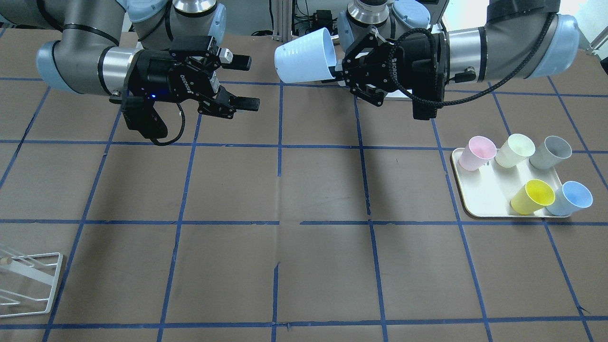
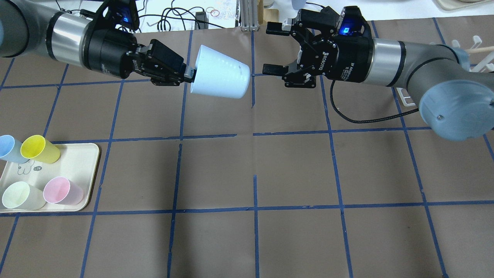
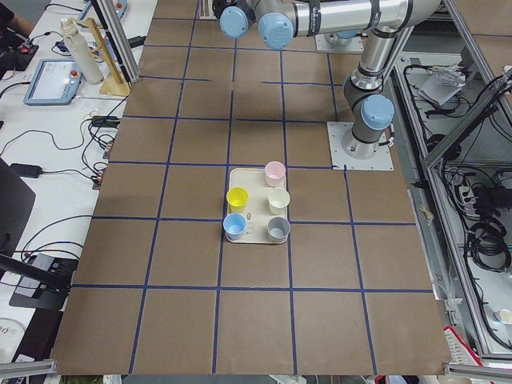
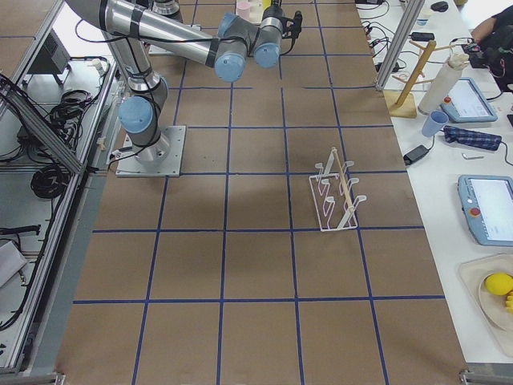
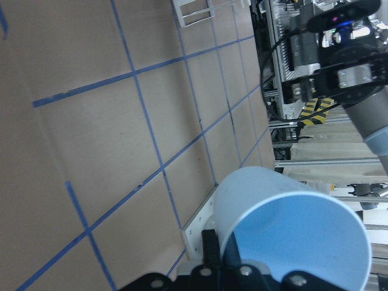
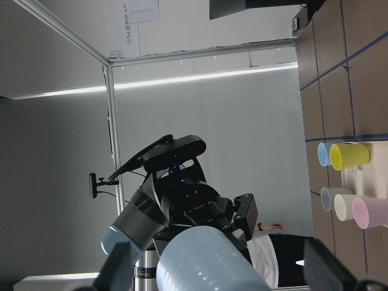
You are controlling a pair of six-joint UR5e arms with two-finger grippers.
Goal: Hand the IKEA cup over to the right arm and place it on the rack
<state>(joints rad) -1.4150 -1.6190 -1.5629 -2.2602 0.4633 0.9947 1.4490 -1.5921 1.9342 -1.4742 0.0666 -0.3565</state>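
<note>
My left gripper (image 2: 188,75) is shut on the rim of the IKEA cup (image 2: 220,75), a light blue tumbler held on its side high above the table, base towards the right arm. It also shows in the front view (image 1: 306,54), the left wrist view (image 5: 291,230) and the right wrist view (image 6: 206,267). My right gripper (image 2: 270,49) is open and empty, facing the cup's base with a small gap; it also shows in the front view (image 1: 247,83). The white wire rack (image 1: 28,280) stands on the table on my right side, also in the right side view (image 4: 337,192).
A cream tray (image 1: 475,202) on my left side holds a pink, a pale yellow, a grey, a yellow and a paler blue cup (image 1: 572,197). Brown table cover with blue grid tape. Cables and frame posts lie beyond the far edge (image 2: 247,15).
</note>
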